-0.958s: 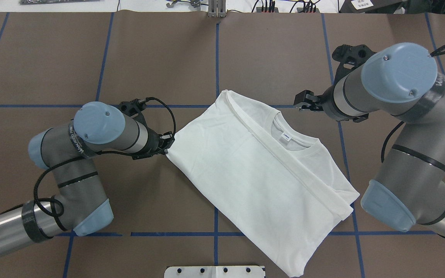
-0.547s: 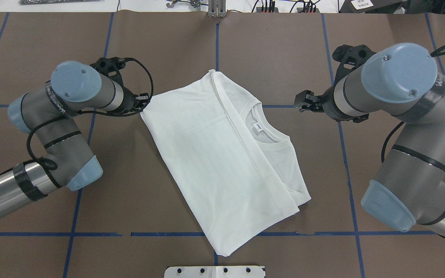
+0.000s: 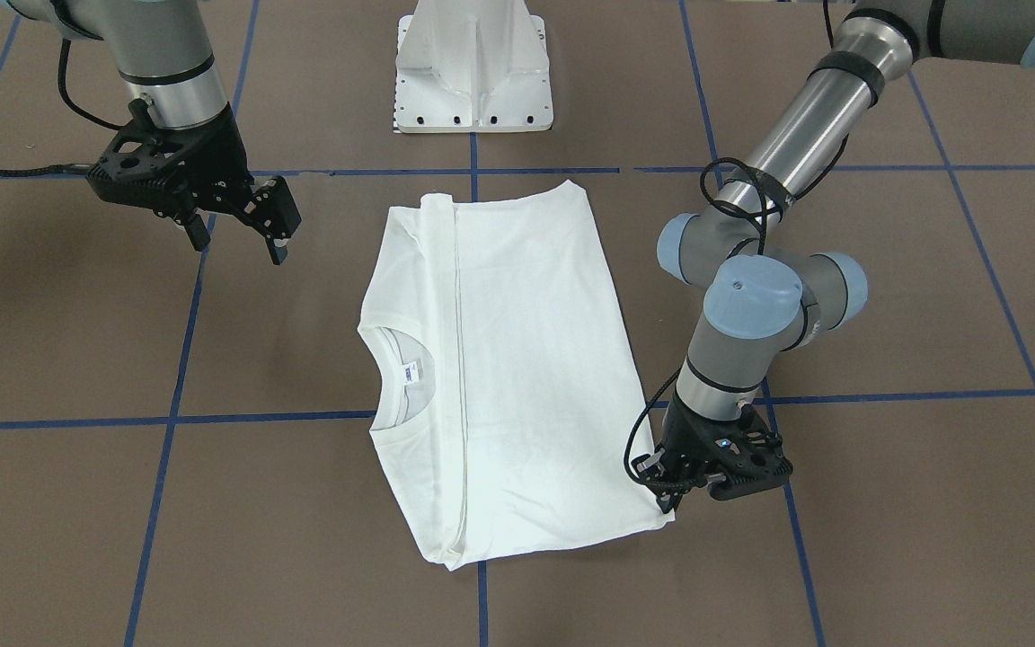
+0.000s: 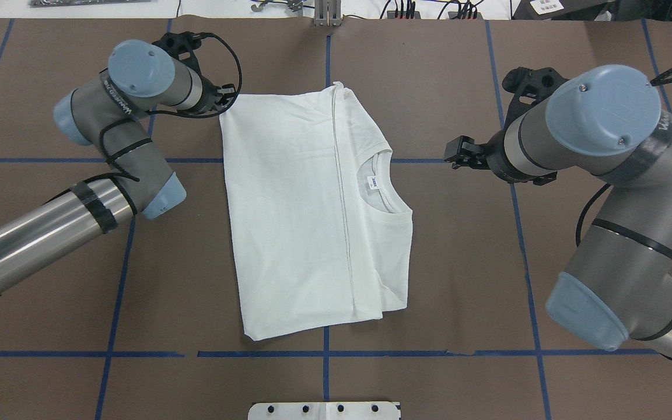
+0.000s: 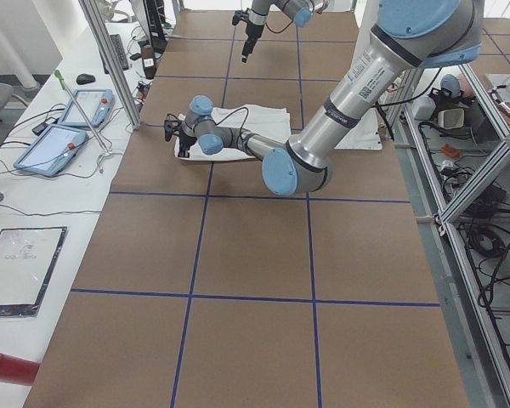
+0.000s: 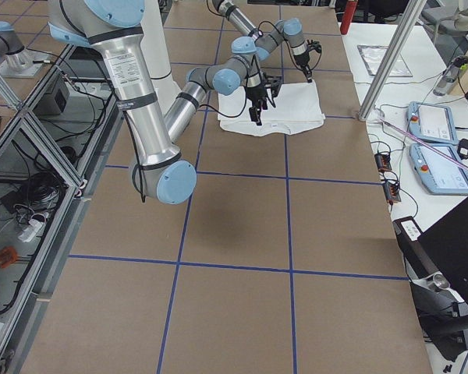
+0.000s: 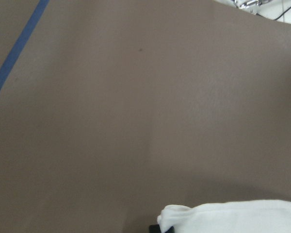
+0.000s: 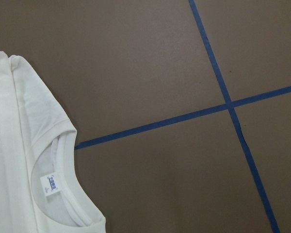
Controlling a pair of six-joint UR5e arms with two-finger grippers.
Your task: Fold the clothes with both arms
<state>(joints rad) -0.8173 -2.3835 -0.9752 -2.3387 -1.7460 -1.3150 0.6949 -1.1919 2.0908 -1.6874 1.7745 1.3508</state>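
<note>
The white T-shirt (image 4: 307, 216) lies flat on the brown table, folded lengthwise, its collar and neck label (image 4: 373, 183) on the robot's right side. Black text shows on the robot's arms. My left gripper (image 4: 223, 100) is shut on the shirt's far left corner, low at the table; in the front-facing view this gripper (image 3: 664, 492) is at the shirt's (image 3: 517, 359) near right corner. White cloth (image 7: 233, 216) shows at the bottom of the left wrist view. My right gripper (image 4: 448, 156) is open and empty, held above the table to the right of the collar (image 8: 63, 194); it also shows in the front-facing view (image 3: 239, 241).
The white pedestal base (image 3: 473, 72) stands at the robot's side of the table. Blue tape lines (image 4: 324, 353) cross the brown surface. Cables and connectors (image 4: 406, 9) lie along the far edge. Tablets (image 5: 68, 127) rest on a side table.
My left gripper has dragged the shirt's corner away from the robot, turning the shirt until it lies square with the tape grid. The right arm has not moved.
</note>
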